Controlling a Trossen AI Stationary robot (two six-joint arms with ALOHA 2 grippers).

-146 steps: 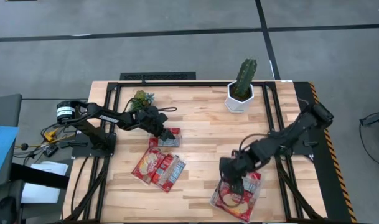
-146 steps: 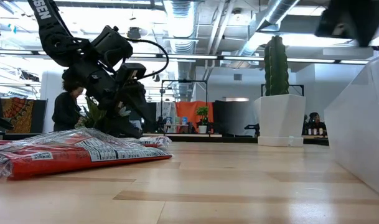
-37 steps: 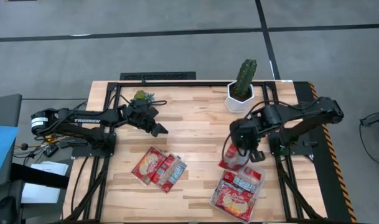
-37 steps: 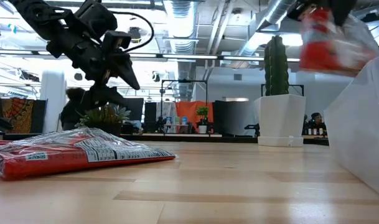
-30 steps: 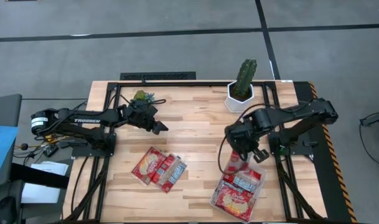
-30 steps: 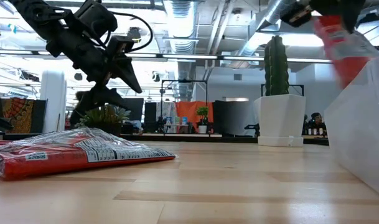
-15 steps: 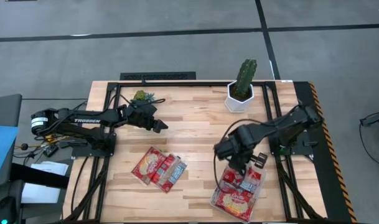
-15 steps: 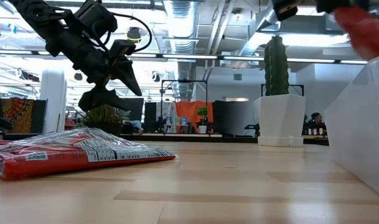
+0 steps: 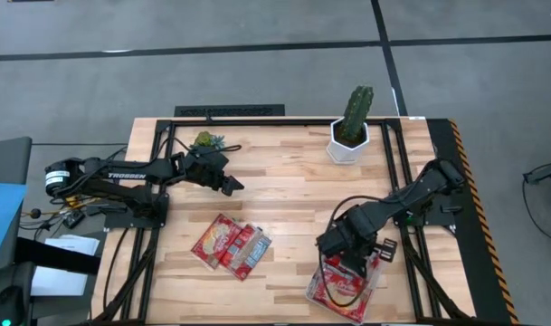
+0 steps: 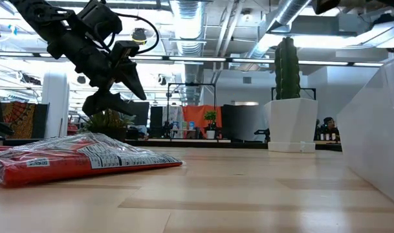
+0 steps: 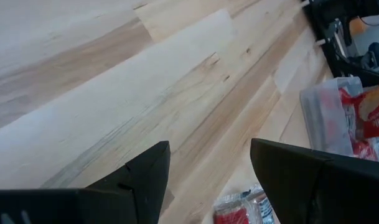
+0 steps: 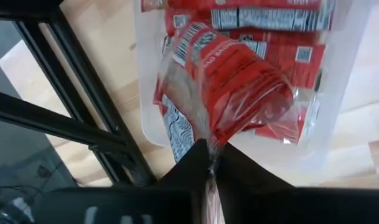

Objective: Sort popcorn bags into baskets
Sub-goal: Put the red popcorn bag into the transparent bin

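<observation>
My left gripper [image 9: 232,186] hangs above bare wood in the back-left part of the table [image 9: 284,172], fingers spread apart and holding nothing; my left wrist view shows mostly planks between the two dark fingers [image 11: 145,174]. In the low view the same gripper [image 10: 129,81] sits raised above the table, tips pointing down. Just behind it stands a small green plant [image 9: 204,140].

Near the front edge, left of centre, a loose cluster of popcorn bags [image 9: 230,244] lies flat on the wood, the packets overlapping one another. The low view shows this pile [image 10: 74,158] resting on the surface.

At the back, right of centre, a cactus in a white pot [image 9: 350,127] stands upright.

My right gripper [image 9: 352,263] is over the clear tray [image 9: 313,294] at the front right, clamped on the sealed edge of one red popcorn bag [image 12: 229,87], which hangs over the tray. More packets [image 12: 264,25] lie inside the tray [image 12: 149,130] beneath it.
</observation>
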